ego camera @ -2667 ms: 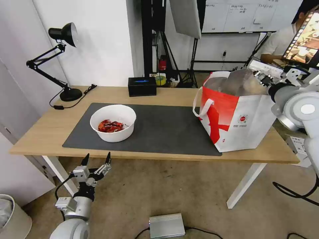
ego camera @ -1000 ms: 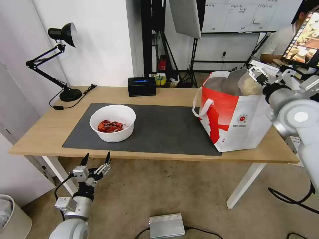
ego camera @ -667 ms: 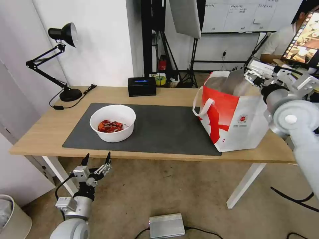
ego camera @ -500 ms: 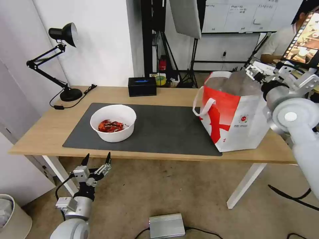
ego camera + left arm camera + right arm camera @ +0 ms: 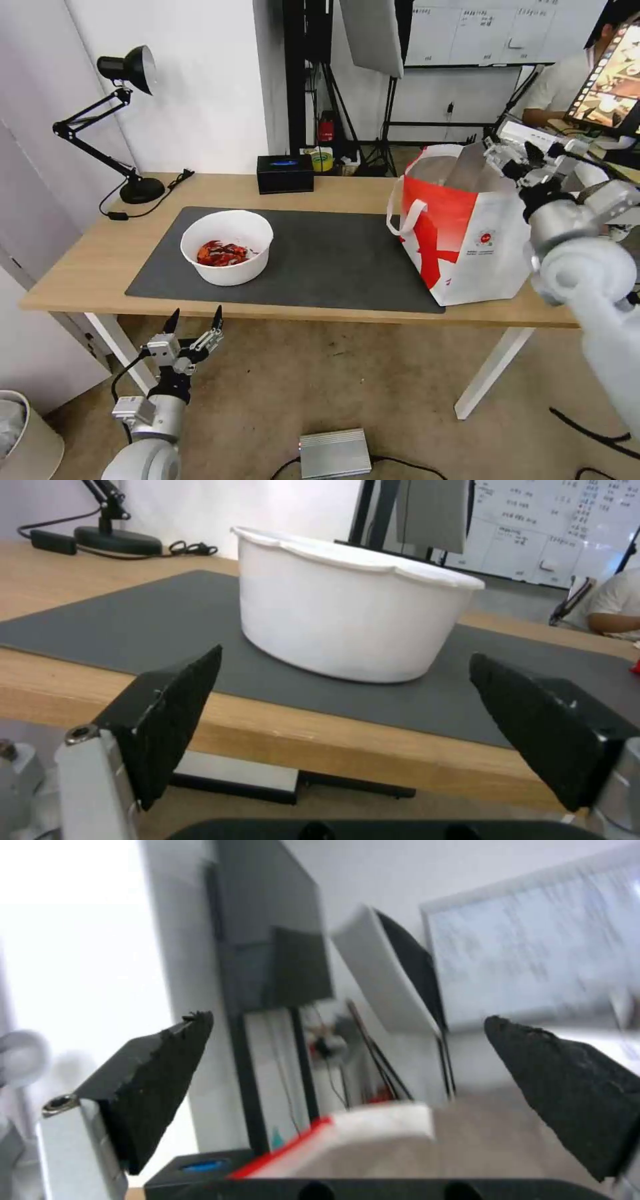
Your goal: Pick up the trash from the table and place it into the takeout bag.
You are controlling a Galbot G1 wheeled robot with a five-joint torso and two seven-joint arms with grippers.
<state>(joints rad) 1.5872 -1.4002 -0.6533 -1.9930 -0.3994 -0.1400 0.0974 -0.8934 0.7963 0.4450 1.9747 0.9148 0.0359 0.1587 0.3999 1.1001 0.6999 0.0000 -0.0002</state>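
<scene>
The white bowl of red shells (image 5: 227, 247) stands on the left part of the dark grey mat (image 5: 333, 260) on the table (image 5: 80, 260). The white and red takeout bag (image 5: 467, 233) stands upright and open at the table's right end. My right gripper (image 5: 517, 157) hovers open and empty over the bag's far right rim; in the right wrist view its fingers are wide apart above the bag's red and white rim (image 5: 373, 1117). My left gripper (image 5: 196, 311) waits open below the table's front edge, facing the bowl (image 5: 347, 620).
A black desk lamp (image 5: 127, 120) with its cable occupies the back left corner. A black tissue box (image 5: 285, 173) sits at the back edge. On the floor lie a metal box (image 5: 333, 453) and a pale bin (image 5: 20, 433).
One second ago my right gripper was already open and empty over the bag; since then the open gripper has risen and moved well across over the bag's rim. The left arm has stayed still.
</scene>
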